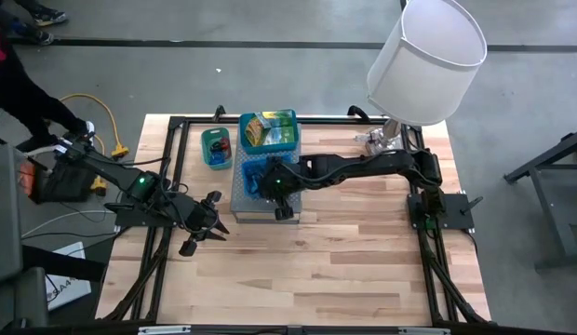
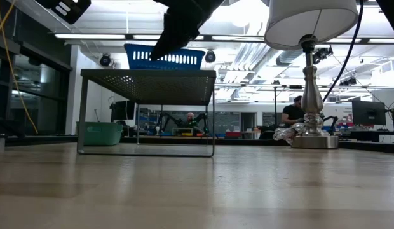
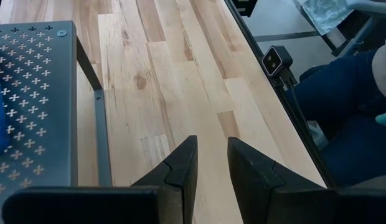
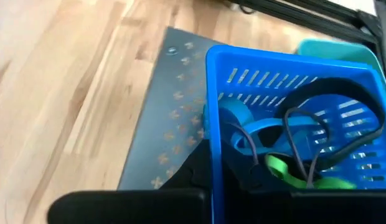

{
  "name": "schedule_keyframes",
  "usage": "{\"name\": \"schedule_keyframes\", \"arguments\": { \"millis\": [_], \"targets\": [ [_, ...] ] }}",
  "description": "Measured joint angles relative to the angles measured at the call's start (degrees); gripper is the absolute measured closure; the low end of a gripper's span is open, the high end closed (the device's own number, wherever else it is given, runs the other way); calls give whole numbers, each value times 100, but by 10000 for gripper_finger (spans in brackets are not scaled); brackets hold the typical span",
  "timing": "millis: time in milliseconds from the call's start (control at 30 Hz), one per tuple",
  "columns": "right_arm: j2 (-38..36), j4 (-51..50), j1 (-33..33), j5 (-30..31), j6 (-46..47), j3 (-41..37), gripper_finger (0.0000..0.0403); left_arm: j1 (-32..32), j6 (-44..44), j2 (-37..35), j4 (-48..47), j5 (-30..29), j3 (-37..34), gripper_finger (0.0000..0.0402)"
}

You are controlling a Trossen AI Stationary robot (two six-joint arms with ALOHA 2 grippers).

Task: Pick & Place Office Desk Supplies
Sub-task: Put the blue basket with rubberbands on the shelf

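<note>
A blue slotted basket (image 4: 286, 81) stands on the grey perforated stand (image 1: 256, 207) at the table's middle. It holds dark rubber bands (image 4: 317, 124), green bands (image 4: 286, 171) and blue loop clips (image 4: 240, 121). My right gripper (image 4: 218, 169) reaches in from the table's right and is shut on the basket's wall. In the low view the basket (image 2: 164, 57) rests on the stand's top (image 2: 146, 86) under the dark arm. My left gripper (image 3: 211, 152) hangs open over bare wood to the left of the stand, with nothing between its fingers. My right gripper pinches the blue basket's side wall (image 4: 215, 146) near a corner, with one finger (image 4: 194, 174) outside the basket and the other (image 4: 246, 177) inside. The fingers slant down from the table's right. The basket's bottom rests on the grey stand.
A second blue basket (image 1: 268, 130) with yellow-green packets and a green tub (image 1: 217, 147) stand at the table's far side. A lamp with a white shade (image 1: 426, 60) stands at the far right. Bare wood (image 1: 316, 270) lies toward the near edge.
</note>
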Motion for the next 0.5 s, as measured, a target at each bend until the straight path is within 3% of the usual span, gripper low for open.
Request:
{"name": "schedule_keyframes", "arguments": {
  "millis": [500],
  "targets": [
    [-279,-508,-138,-865,-1356,-15,399,0,1,0,14,0,0,319]
  ]
}}
